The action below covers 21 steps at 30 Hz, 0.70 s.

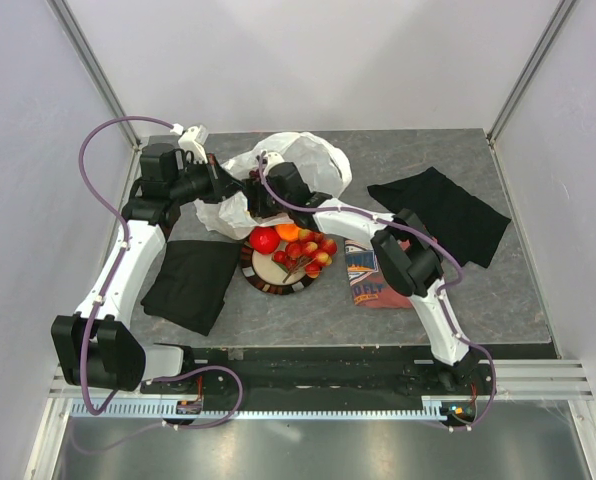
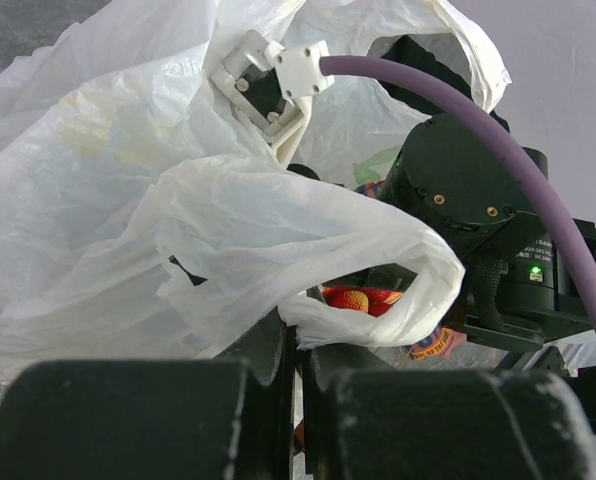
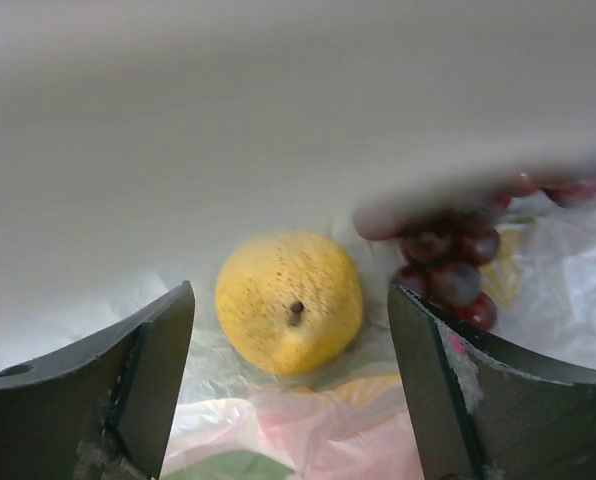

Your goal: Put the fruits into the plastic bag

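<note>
Item: plastic bag point(image 1: 313, 160), white, crinkled, lying on the table point(image 1: 498, 290) just beyond the far rim of the plate point(image 1: 273, 286). Contents, seen from the right wrist: 1 yellow lemon point(image 3: 290, 302), stem end toward the camera, and 1 dark grape bunch point(image 3: 453, 265) just beside it on the right, both resting on the bag's floor. On the plate: 1 red apple point(image 1: 264, 239) and 1 orange point(image 1: 288, 232) at the far rim, nearest the bag, with several small red-yellow fruits point(image 1: 310, 250) toward the plate's right side. Right gripper point(image 3: 290, 340): inside the bag, spread wide, holding nothing; the lemon lies directly ahead between the 2 fingers, touched by neither. Left gripper point(image 2: 300, 360): beyond the plate's far left, clamped on a fold of the bag's rim, holding the mouth up and open. Judgement: 2 fruits are bagged and the rest wait on the plate. The next pick falls to the right arm, the left being occupied. The plate lies back toward that arm's base, so the gripper must first draw out of the mouth. Surroundings: 1 black cloth point(image 1: 190, 283) left of the plate, 1 red printed T-shirt point(image 1: 373, 285) just right of it, a 2nd black cloth point(image 1: 440, 213) farther right.
</note>
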### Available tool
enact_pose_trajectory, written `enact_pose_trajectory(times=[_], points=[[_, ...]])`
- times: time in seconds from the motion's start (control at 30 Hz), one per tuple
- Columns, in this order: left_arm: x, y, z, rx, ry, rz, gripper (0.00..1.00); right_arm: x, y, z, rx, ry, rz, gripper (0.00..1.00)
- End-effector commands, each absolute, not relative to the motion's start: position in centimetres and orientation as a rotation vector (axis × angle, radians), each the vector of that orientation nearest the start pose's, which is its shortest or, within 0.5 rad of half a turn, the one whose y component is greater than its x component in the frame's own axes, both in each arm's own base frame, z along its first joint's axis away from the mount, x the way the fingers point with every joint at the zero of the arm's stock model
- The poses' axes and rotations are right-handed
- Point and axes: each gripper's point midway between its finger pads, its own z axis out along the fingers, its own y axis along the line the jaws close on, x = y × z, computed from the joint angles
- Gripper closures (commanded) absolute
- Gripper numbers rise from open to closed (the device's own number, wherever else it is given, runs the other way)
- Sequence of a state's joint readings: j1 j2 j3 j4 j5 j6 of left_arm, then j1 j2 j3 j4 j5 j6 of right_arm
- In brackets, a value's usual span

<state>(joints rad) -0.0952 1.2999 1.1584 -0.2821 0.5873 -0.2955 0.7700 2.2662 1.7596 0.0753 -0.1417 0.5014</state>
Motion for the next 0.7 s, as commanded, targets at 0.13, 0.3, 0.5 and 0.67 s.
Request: enact_pose_trajectory(times=[0.13, 0.3, 0.5, 0.67], points=[[36.7, -14.6, 28.6, 0.193, 1.965, -0.876, 0.98, 45.1, 45.2, 19.9, -0.318, 1.880, 0.957, 0.12], [36.7, -14.6, 28.6, 0.193, 1.965, -0.876, 0.99, 45.1, 43.4, 22.1, -0.275, 1.791, 0.958, 0.10], [36.8, -14.6, 28.5, 0.190, 1.968, -0.878, 0.98, 43.2, 41.3, 24.9, -0.264, 1.677, 0.991, 0.10], [36.8, -14.6, 28.4, 0.187, 1.972, -0.882, 0.98, 40.3, 39.6, 26.2, -0.285, 1.601, 1.033, 0.10]])
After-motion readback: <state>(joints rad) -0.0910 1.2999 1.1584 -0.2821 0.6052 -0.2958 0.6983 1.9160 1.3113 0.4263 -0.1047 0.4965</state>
